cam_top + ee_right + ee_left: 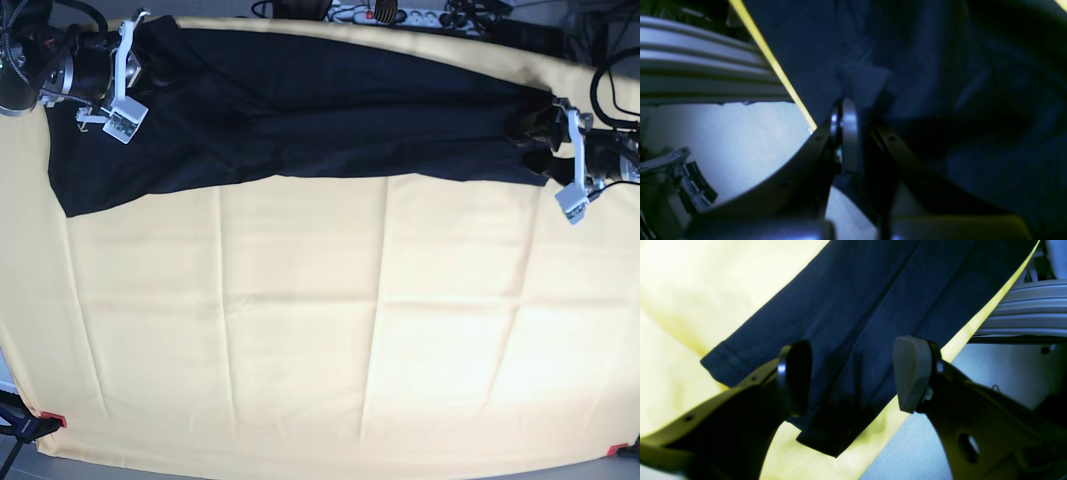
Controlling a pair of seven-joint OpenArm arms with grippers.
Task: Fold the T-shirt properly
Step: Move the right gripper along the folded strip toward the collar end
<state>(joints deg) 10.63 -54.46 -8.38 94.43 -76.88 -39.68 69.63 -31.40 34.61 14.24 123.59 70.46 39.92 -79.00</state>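
The plain dark navy cloth T-shirt (300, 110) lies stretched along the far edge of the pale yellow cloth (320, 330) covering the bench. The left pincer (853, 373) gapes wide over its end; the right pincer (857, 133) pinches the opposite end.

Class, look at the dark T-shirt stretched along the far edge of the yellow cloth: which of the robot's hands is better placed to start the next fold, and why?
Probably the right hand: it is already shut on the T-shirt. The left hand is open, only straddling the other end.
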